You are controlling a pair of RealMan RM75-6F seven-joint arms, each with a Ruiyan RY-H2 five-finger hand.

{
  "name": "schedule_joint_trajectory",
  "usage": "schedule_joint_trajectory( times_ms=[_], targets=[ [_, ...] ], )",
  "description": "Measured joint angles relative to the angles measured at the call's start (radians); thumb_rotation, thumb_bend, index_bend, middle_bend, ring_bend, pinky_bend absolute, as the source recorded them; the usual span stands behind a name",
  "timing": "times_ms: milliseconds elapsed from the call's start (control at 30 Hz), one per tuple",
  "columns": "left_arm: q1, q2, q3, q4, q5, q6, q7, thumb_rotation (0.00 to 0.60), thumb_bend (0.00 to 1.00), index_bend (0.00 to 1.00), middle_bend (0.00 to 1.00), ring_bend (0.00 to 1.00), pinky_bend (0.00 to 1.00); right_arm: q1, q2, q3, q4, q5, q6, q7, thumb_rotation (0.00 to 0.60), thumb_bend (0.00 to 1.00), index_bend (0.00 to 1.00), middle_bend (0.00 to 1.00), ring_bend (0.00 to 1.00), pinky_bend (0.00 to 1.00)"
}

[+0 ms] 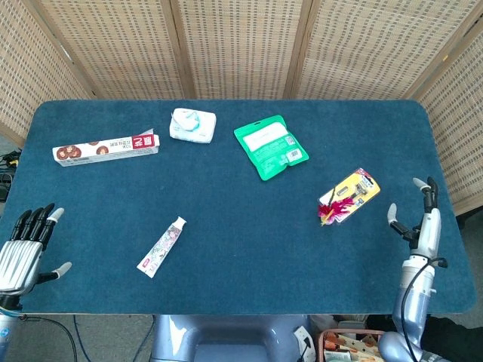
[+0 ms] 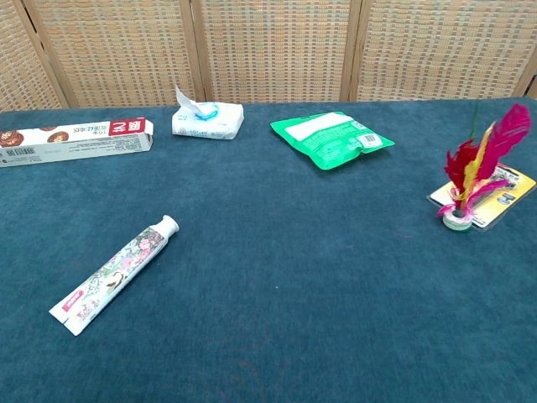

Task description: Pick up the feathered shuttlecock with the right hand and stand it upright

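The feathered shuttlecock [image 2: 472, 174] stands on its white base on the blue table, its red, pink and yellow feathers leaning up and to the right; from above the shuttlecock [image 1: 333, 209] shows at the right side. My right hand [image 1: 421, 220] is off to its right near the table's right edge, fingers spread, holding nothing, well apart from the feathers. At the front left corner my left hand [image 1: 24, 249] hovers with its fingers apart and nothing in it. Neither hand shows in the chest view.
A yellow blister pack [image 1: 355, 189] lies right behind the shuttlecock. Further off are a green pouch [image 1: 270, 146], a wipes pack [image 1: 192, 124], a long red-and-white box [image 1: 106, 147] and a toothpaste tube [image 1: 161, 246]. Wicker screens stand behind the table.
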Motion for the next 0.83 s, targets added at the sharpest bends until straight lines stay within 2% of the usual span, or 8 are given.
schedule_joint_trajectory(
  times_ms=[133, 367, 533, 667, 833],
  targets=[
    [0.001, -0.002, 0.001, -0.002, 0.002, 0.001, 0.008, 0.600, 0.15, 0.00, 0.00, 0.00, 0.00, -0.035, 0.041, -0.027, -0.012, -0.033, -0.006, 0.049, 0.600, 0.43, 0.15, 0.00, 0.00, 0.00],
    [0.001, -0.001, 0.001, -0.002, -0.002, -0.002, 0.011, 0.600, 0.15, 0.00, 0.00, 0.00, 0.00, -0.054, 0.090, -0.070, 0.011, -0.078, -0.033, 0.056, 0.600, 0.43, 0.15, 0.00, 0.00, 0.00],
    [0.002, -0.002, -0.002, 0.002, -0.011, -0.005, 0.018, 0.600, 0.15, 0.00, 0.00, 0.00, 0.00, -0.063, 0.138, -0.167, 0.096, -0.225, -0.056, 0.029, 0.600, 0.41, 0.08, 0.00, 0.00, 0.00],
    [0.005, -0.003, -0.004, 0.005, -0.021, -0.004, 0.028, 0.600, 0.15, 0.00, 0.00, 0.00, 0.00, -0.070, 0.154, -0.234, 0.208, -0.347, -0.027, -0.067, 0.600, 0.41, 0.05, 0.00, 0.00, 0.00],
    [0.012, -0.008, -0.005, 0.015, -0.027, 0.004, 0.046, 0.600, 0.15, 0.00, 0.00, 0.00, 0.00, -0.083, 0.158, -0.300, 0.310, -0.448, 0.049, -0.259, 0.600, 0.41, 0.00, 0.00, 0.00, 0.00]
  ],
)
